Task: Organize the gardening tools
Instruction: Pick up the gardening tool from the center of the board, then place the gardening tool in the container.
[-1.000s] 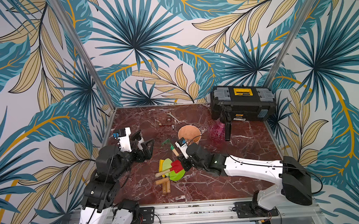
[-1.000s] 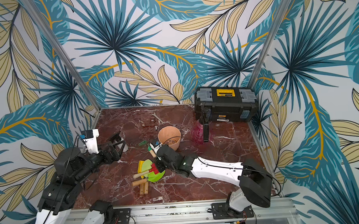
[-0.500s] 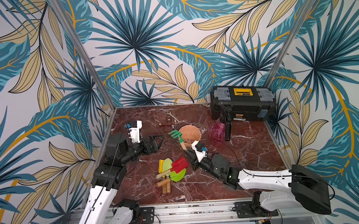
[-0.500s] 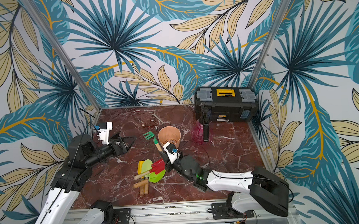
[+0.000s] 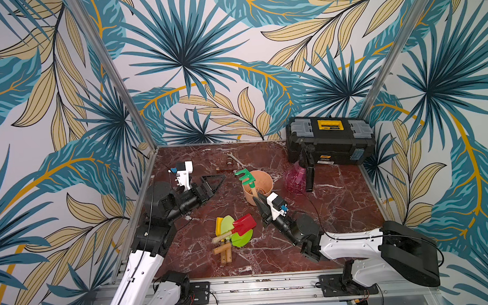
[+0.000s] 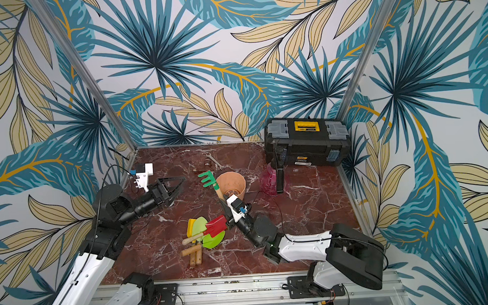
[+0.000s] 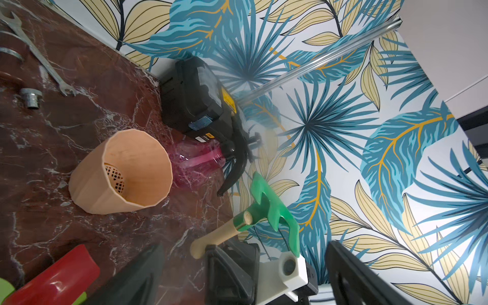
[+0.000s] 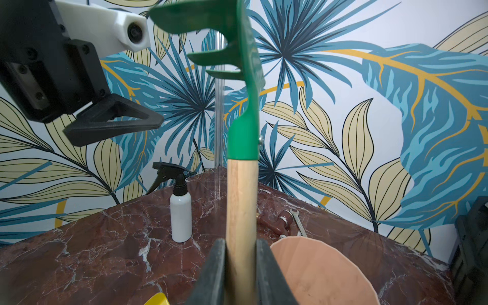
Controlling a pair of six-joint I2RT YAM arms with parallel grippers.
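Observation:
My right gripper (image 5: pixel 259 200) (image 6: pixel 223 202) (image 8: pixel 241 245) is shut on the tan handle of a dark-green rake (image 5: pixel 246 177) (image 6: pixel 208 179) (image 8: pixel 241 184) (image 7: pixel 272 208). It holds the rake upright in the air, just in front of the tan pot (image 5: pixel 265 184) (image 6: pixel 237 182). My left gripper (image 5: pixel 213 183) (image 6: pixel 176 186) (image 7: pixel 245 245) hangs open and empty to the left of the rake. A red shovel (image 5: pixel 244 223), a lime-green tool (image 5: pixel 241 237) and a yellow tool (image 5: pixel 218 226) lie piled at the front middle. The pink sprayer (image 5: pixel 293 178) stands right of the pot.
A black-and-yellow toolbox (image 5: pixel 331 143) sits at the back right. A silver wrench (image 5: pixel 236 160) and fittings (image 7: pixel 31 98) lie behind the pot. A white spray bottle (image 8: pixel 181 219) stands near the back left corner. Patterned walls close in three sides.
The right gripper has lifted the green rake from beside the pile and carried it up to the pot. The left arm has risen and reached towards the middle, still open.

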